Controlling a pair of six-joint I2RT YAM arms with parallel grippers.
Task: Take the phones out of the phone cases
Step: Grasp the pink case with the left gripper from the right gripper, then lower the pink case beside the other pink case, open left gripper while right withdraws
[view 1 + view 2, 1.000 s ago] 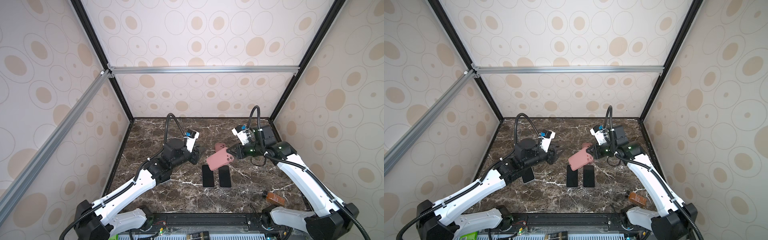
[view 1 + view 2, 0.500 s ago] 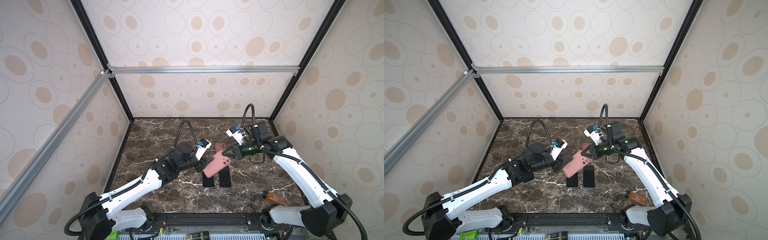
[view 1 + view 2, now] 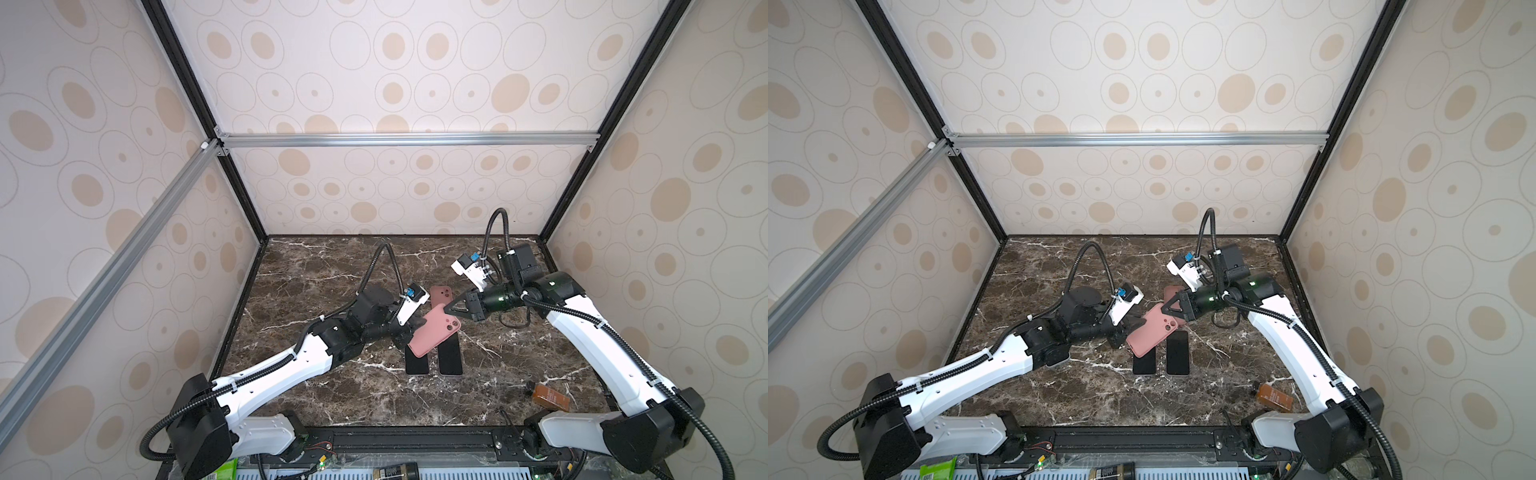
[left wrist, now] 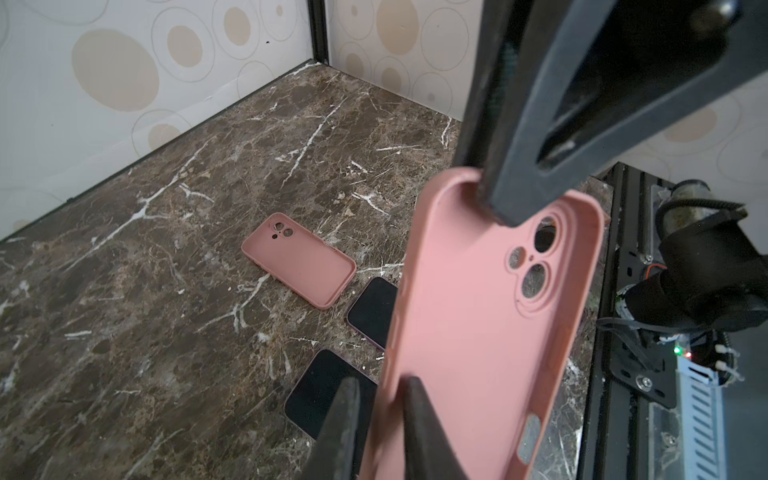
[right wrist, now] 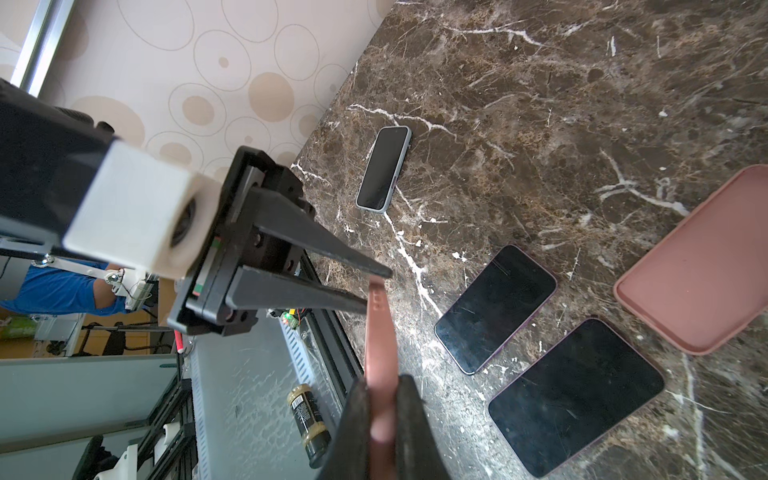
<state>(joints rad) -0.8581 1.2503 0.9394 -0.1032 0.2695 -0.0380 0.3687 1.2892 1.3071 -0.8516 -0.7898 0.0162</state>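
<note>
A pink phone case [image 3: 432, 334] [image 3: 1152, 332] hangs tilted above the table in both top views. The left wrist view shows its inside [image 4: 478, 332] empty. My right gripper [image 3: 446, 309] [image 5: 382, 384] is shut on its camera end. My left gripper [image 3: 407, 338] [image 4: 382, 386] pinches the side wall at the opposite end, one finger inside and one outside. Under the case, two bare black phones [image 3: 450, 357] [image 3: 417, 365] lie face up. Another phone in a pale case [image 5: 384, 168] lies near the left wall, hidden under my left arm in both top views.
A second empty pink case [image 3: 440, 295] [image 4: 299, 262] lies behind the two phones. A brown bottle [image 3: 550, 397] lies at the front right by the right arm's base. The enclosure walls stand close on three sides.
My left gripper has reached right to the case's lower end and narrowed its jaws on the side wall. The right gripper has carried the case forward and left, over the phones.
</note>
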